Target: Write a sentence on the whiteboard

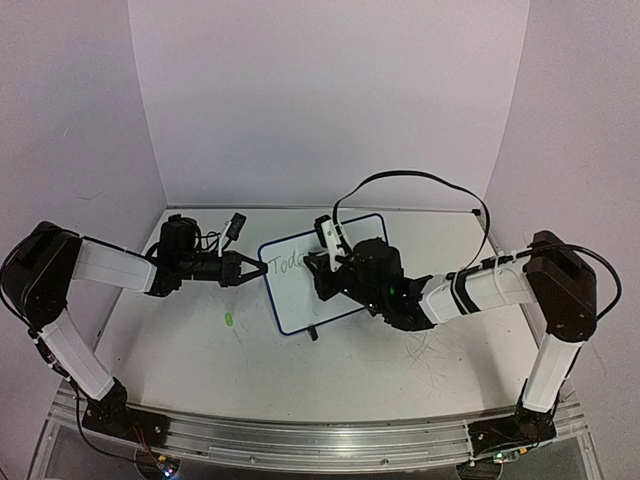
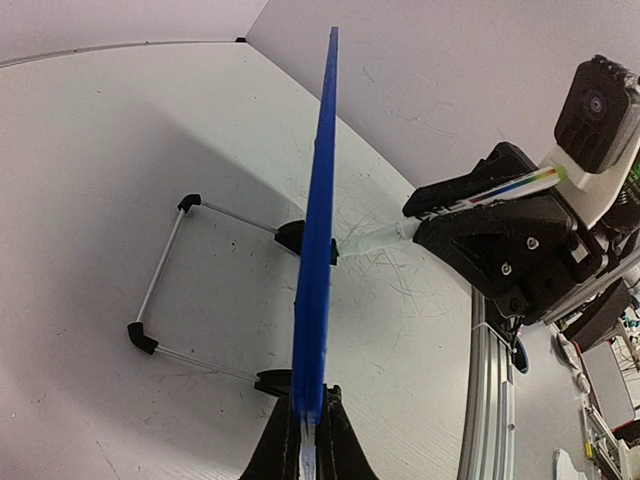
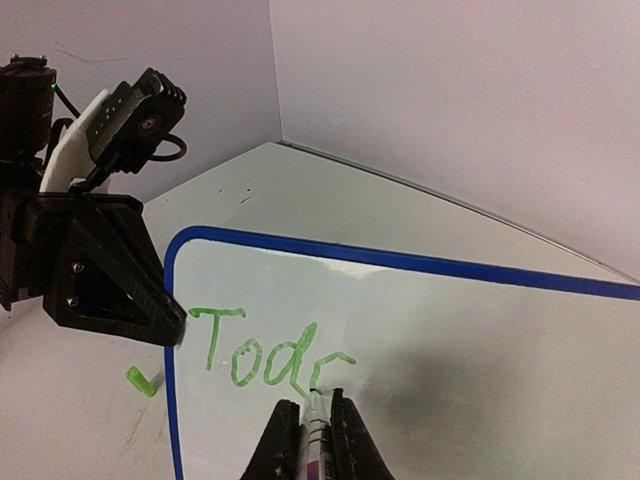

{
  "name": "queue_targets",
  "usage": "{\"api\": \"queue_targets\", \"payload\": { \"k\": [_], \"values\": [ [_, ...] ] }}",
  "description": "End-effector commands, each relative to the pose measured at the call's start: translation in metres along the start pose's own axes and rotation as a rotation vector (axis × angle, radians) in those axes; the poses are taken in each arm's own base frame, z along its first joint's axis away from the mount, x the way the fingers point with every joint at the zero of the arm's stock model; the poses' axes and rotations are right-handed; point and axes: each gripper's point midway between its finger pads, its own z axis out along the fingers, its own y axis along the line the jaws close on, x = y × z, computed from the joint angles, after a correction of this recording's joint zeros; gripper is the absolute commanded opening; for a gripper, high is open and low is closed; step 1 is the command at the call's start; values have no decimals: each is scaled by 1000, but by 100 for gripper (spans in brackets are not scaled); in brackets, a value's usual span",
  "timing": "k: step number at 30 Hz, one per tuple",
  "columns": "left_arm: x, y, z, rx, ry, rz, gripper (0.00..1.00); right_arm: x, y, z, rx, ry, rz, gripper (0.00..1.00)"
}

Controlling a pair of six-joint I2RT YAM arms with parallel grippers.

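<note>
The small white board with a thin blue frame [image 3: 470, 350] has a smooth, shiny face. Its frame looks like plastic. The green writing [image 3: 265, 355] on it is thick and streaky. The white table [image 2: 90, 150] is flat and dull, with many thin scratches at 3 o'clock of the board in the left wrist view. At 9 o'clock there, the thin silver wire stand [image 2: 165, 255] looks like shiny metal, with black plastic corners. The black left gripper [image 2: 310, 425] and black right gripper [image 3: 312, 405] look like hard, dull plastic. The white marker pen [image 3: 318, 435] looks like smooth plastic. The long grey rail [image 1: 320, 440] at 6 o'clock in the top view is shiny metal.
</note>
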Motion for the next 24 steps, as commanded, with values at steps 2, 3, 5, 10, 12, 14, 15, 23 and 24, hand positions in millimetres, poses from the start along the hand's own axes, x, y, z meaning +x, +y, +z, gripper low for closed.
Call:
{"api": "queue_targets", "payload": {
  "k": [2, 3, 5, 10, 12, 14, 15, 23, 24],
  "values": [
    [-22, -12, -5, 22, -40, 68, 0, -9, -18, -8, 87, -13, 0, 0],
    [-22, -12, -5, 23, -40, 68, 0, -10, -19, -7, 91, -20, 0, 0],
    [-21, -12, -6, 21, -40, 67, 0, -15, -21, -6, 98, -35, 3, 0],
    [-21, -12, -6, 22, -40, 68, 0, -25, -22, -3, 106, -56, 3, 0],
    [-21, -12, -6, 23, -40, 68, 0, -28, -25, -3, 116, -62, 4, 0],
    [-21, -12, -6, 22, -40, 68, 0, -29, -28, -2, 123, -66, 5, 0],
    [-21, -12, -5, 23, -39, 68, 0, -29, -27, -2, 123, -68, 7, 0],
    [-21, -13, -6, 22, -41, 70, 0, -37, -26, -1, 119, -87, 7, 0],
    [-21, -12, -6, 21, -41, 70, 0, -39, -26, -1, 118, -90, 6, 0]
  ]
}}
